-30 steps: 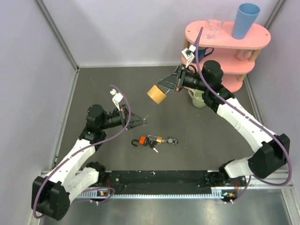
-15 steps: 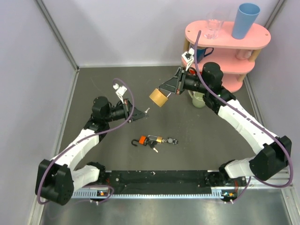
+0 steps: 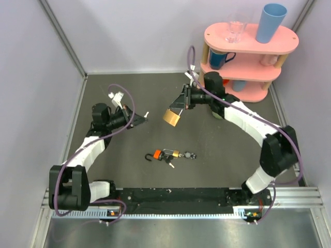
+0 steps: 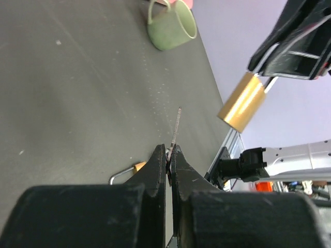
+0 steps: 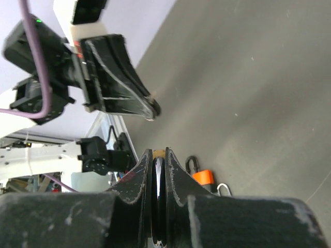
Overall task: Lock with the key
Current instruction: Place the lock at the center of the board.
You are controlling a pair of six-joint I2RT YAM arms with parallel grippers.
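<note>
My left gripper (image 3: pixel 141 118) is shut on the key (image 4: pixel 177 126), a thin silver blade sticking out past the fingertips (image 4: pixel 160 155). It hovers left of centre, pointing right. My right gripper (image 3: pixel 179 105) is shut on the silver shackle of a large brass padlock (image 3: pixel 171 118), which hangs in the air a short way right of the key's tip. In the left wrist view the brass padlock (image 4: pixel 241 102) hangs ahead and to the right of the key. In the right wrist view my right gripper (image 5: pixel 159 155) has the shackle clamped edge-on between its fingers.
An orange-and-black padlock (image 3: pixel 158 154), a tiny brass padlock (image 3: pixel 176 154) and a ring (image 3: pixel 189 154) lie on the grey table near the front. A green mug (image 4: pixel 173 26) stands behind the right arm. A pink shelf (image 3: pixel 251 39) with cups fills the back right corner.
My left gripper has drawn back to the left and farther from the front edge with the key. The right gripper has brought the brass padlock slightly nearer and to the left.
</note>
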